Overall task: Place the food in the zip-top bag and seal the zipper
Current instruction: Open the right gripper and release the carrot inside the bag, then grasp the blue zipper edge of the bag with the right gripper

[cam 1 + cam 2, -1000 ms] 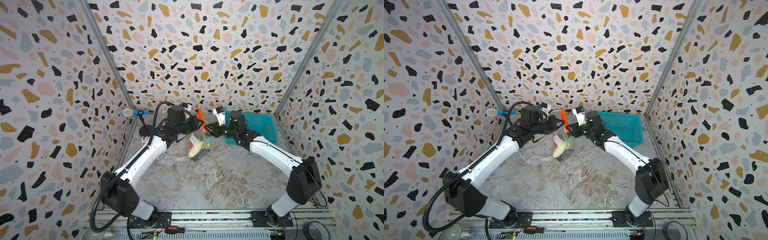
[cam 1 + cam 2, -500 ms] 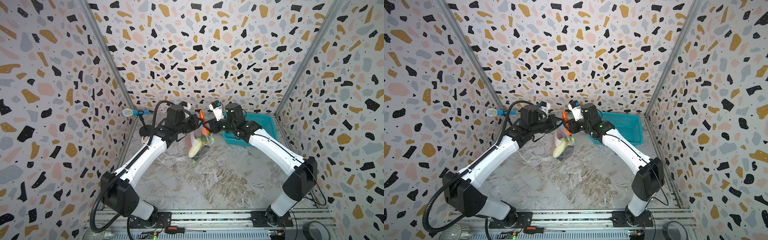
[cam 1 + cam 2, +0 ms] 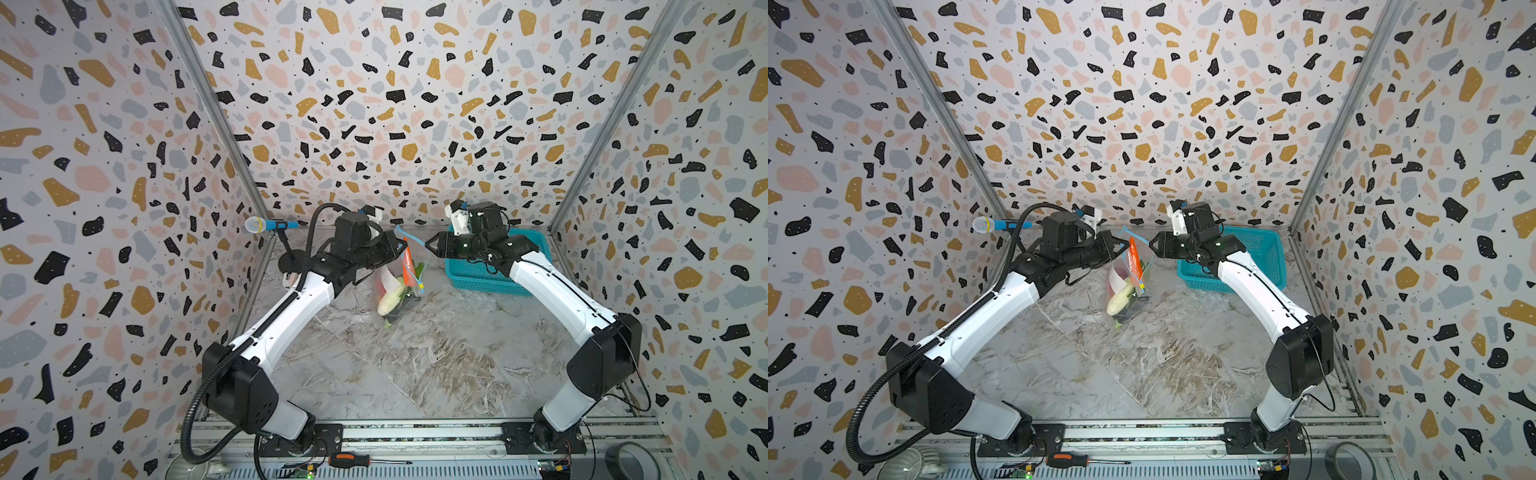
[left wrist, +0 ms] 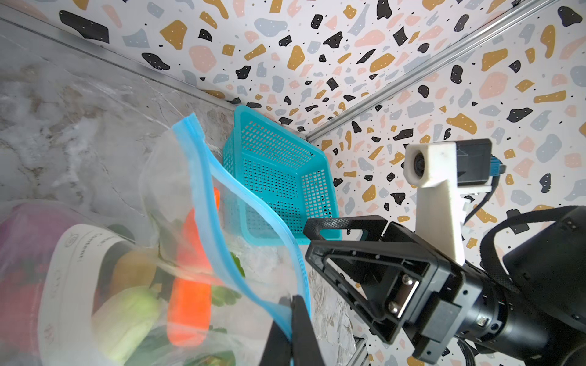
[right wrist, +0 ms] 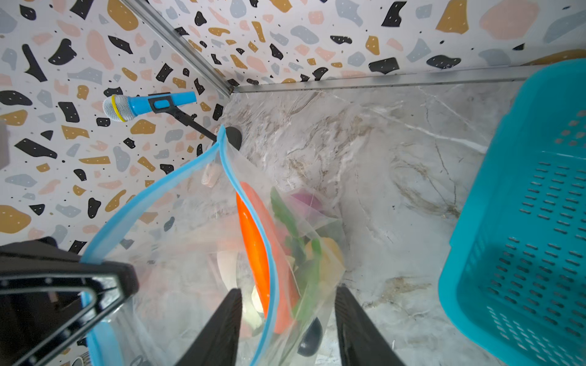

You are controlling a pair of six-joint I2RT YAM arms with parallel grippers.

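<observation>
The large clear crinkly zip-top bag point(image 3: 395, 291) hangs below the left gripper point(image 4: 295, 320), whose fingers are pinched tight on the bag's light-blue zipper strip point(image 4: 190, 131). The right gripper point(image 5: 287, 294) is half-spread and empty, just beside that strip. The orange toy carrot point(image 5: 253, 253) rides high near the mouth and would likely jam the seal.

Your two arms reach toward the far middle, left tool point(image 3: 400, 249) pinched closed and right tool point(image 3: 430, 246) facing it with its jaws parted.
</observation>
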